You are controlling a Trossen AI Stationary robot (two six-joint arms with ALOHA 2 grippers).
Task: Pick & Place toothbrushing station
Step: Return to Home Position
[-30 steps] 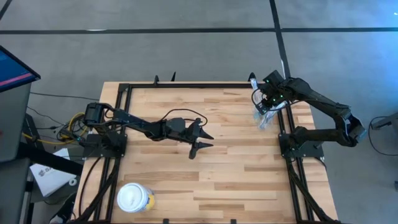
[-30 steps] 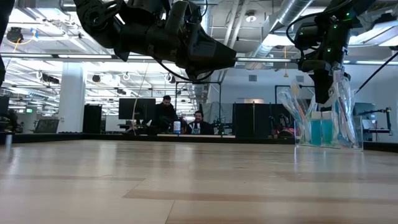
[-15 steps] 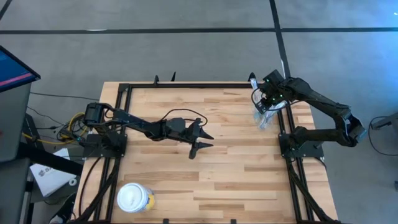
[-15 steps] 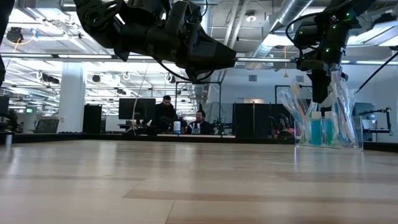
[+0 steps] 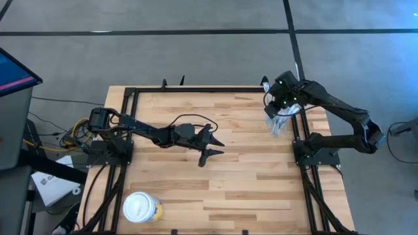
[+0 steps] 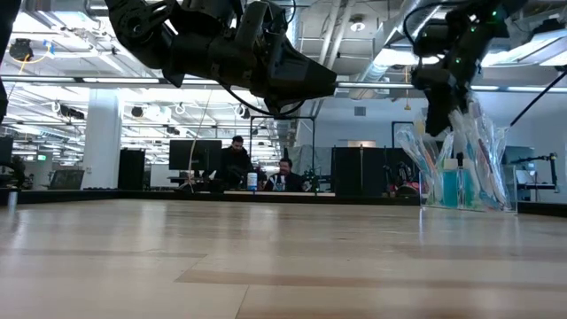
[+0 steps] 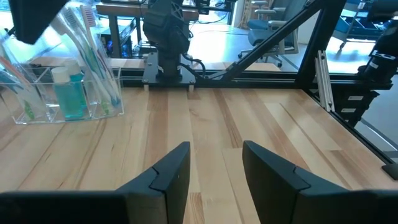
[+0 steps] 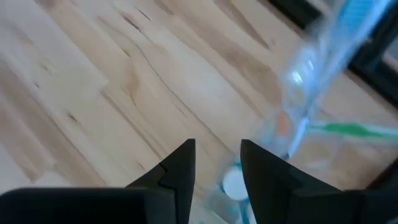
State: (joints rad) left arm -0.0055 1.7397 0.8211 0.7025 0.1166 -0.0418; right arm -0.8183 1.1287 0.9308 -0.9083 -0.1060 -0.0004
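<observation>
Both agape, right pincer (image 8: pixel 217 144) over clear organizer (image 6: pixel 500 182), left pincer (image 7: pixel 216 146) well apart.

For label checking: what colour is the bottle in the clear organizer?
The bottle is blue, white-capped; the left wrist view shows it best.

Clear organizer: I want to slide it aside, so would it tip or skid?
Probably top-heavy: the toothbrushes lean well above the low organizer, so a high push may tip it. Its thin clear plastic looks light, so it would likely skid on the smooth wooden table.
</observation>
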